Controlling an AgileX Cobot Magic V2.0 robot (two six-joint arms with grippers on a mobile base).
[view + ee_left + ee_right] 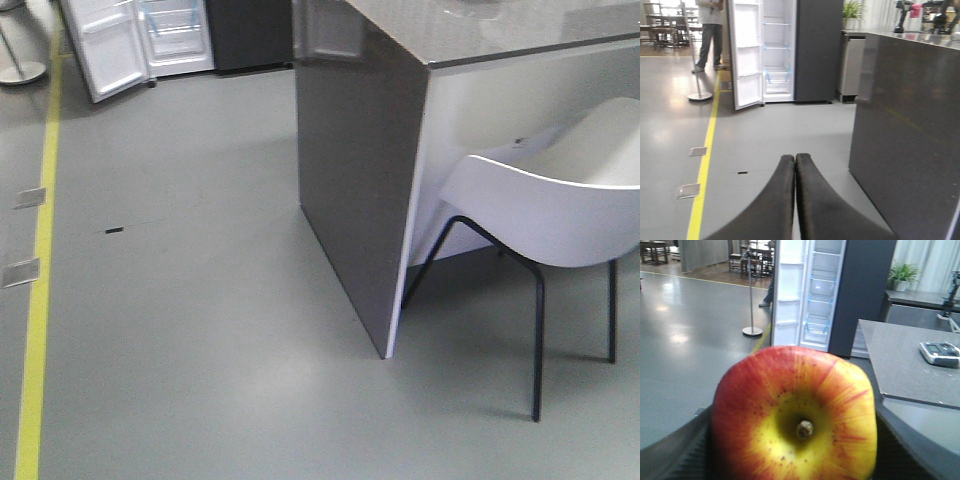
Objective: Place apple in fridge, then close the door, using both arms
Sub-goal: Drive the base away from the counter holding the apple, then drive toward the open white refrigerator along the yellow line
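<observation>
Apple (795,415), just one, sits clamped between the two dark fingers (670,452) of the right gripper (795,440). Its stem end faces the camera, and it is well apart from the fridge (860,290). Left gripper (795,160) holds nothing, its two fingers pressed together. Across the floor from left to right are two metal floor plates (688,190), one yellow line (706,150) and one person (710,30) standing far back. Then come one door (747,55) swung open, the one fridge showing white shelves, one grey counter block (905,140) and one white chair (550,200).

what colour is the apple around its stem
Yellow there, the apple turning red outward; right wrist view.
</observation>
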